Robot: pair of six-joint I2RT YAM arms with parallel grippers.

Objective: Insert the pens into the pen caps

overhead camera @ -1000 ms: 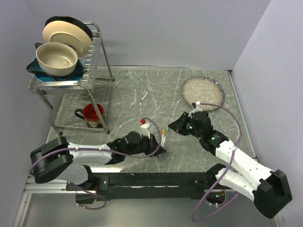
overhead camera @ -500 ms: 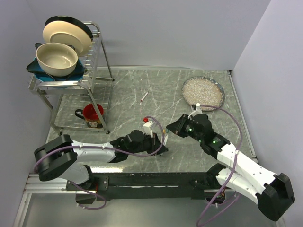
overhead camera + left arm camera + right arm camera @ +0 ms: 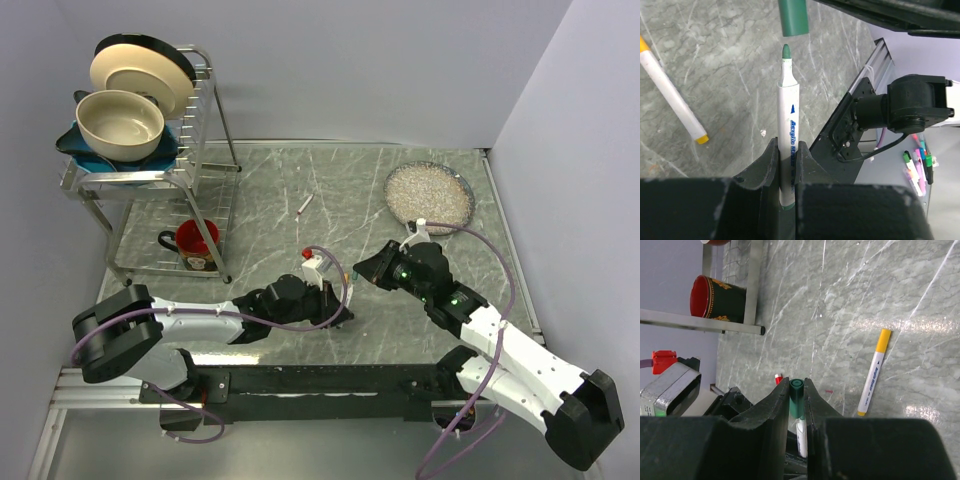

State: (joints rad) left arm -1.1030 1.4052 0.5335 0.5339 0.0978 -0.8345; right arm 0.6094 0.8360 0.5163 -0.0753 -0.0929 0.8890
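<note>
I find the left gripper [image 3: 788, 159] closed narrow on the lower barrel of a green-tipped pen [image 3: 789, 112], which stands up from the fingers with its bare tip pointing away from the wrist camera. The right gripper [image 3: 797, 390] is likewise drawn in tight, pinching a green cap [image 3: 796, 401] between its fingers, with the cap's closed end toward that camera. In the left wrist view, the open mouth of the cap sits just beyond the pen tip and roughly in line with it. A small gap shows between them, so the tip is not inside the cap. In the right wrist view, the white barrel shows directly behind the cap. Both grippers meet above the near middle of the marble table [image 3: 270, 180], between the two arms. A yellow-capped pen [image 3: 871, 374] lies flat on the table, just beside the working point and clear of both grippers. A third pen [image 3: 305, 204] lies farther back near the table's centre, well apart from the arms; I cannot tell whether it is capped. A red mug [image 3: 197, 238] stands under the dish rack [image 3: 205, 110] at back left, and a dish of pale grains [image 3: 429, 195] sits at back right.
</note>
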